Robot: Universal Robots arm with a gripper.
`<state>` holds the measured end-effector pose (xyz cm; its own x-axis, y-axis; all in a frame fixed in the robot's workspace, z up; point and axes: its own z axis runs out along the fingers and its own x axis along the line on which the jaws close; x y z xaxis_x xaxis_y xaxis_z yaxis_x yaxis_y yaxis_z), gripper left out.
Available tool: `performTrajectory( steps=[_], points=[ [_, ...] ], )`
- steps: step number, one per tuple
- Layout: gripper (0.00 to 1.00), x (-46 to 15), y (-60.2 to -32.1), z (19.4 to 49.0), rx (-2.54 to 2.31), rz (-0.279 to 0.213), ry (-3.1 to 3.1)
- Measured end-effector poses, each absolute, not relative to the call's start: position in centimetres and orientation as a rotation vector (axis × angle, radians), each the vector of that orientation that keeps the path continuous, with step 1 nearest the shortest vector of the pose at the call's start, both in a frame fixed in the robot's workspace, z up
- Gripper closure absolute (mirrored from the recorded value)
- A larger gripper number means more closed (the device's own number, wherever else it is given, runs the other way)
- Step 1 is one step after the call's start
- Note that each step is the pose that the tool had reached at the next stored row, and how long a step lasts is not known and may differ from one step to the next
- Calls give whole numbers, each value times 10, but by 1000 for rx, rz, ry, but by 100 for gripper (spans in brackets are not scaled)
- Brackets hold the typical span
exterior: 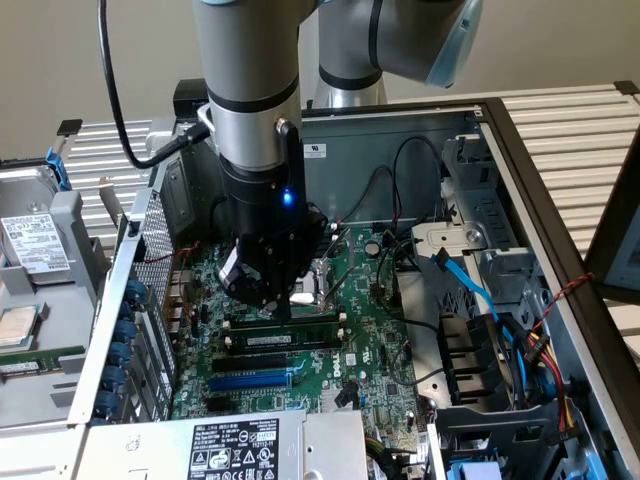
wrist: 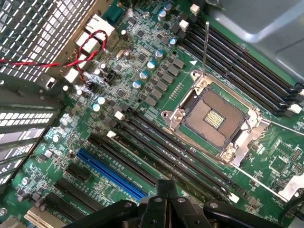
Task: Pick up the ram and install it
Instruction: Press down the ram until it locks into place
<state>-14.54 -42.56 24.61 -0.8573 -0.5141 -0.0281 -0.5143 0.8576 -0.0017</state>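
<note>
One ram stick [exterior: 285, 340] w/ white label sits across the green board [exterior: 385, 345] - just beside my gripper [exterior: 283, 305] tip. Grip state - looks closed, not holding anything.

A white slatted table [exterior: 590, 130] carries an open computer case [exterior: 520, 180] lying on its side, its green motherboard [exterior: 365, 320] facing up. Toward the exterior view's left, a grey drive cage [exterior: 40, 250] with a labelled drive rests on the same slats, just beside the case's perforated wall.
</note>
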Motion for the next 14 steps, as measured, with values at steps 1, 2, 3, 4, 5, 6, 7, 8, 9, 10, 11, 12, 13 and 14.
performTrajectory(
  steps=[1,2,3,4,5,6,7,8,9,10,11,12,13,14],
  points=[
    [89,-145,-426,246,-805,9,3008],
    [89,-145,-426,246,-777,8,3015],
    [89,-145,-426,246,-751,8,3022],
    [89,-145,-426,245,-724,8,3028],
    [89,-145,-426,245,-696,7,3035],
    [89,-145,-426,245,-669,7,3041],
    [89,-145,-426,245,-642,6,3047],
    [89,-145,-426,245,-616,6,3052],
    [89,-145,-426,245,-587,6,3058],
    [89,-145,-426,244,-560,5,3063],
    [89,-145,-426,244,-534,5,3067],
    [89,-145,-426,244,-506,4,3072],
    [89,-145,-426,244,-479,4,3076],
    [89,-145,-426,244,-451,4,3081]
  ],
)
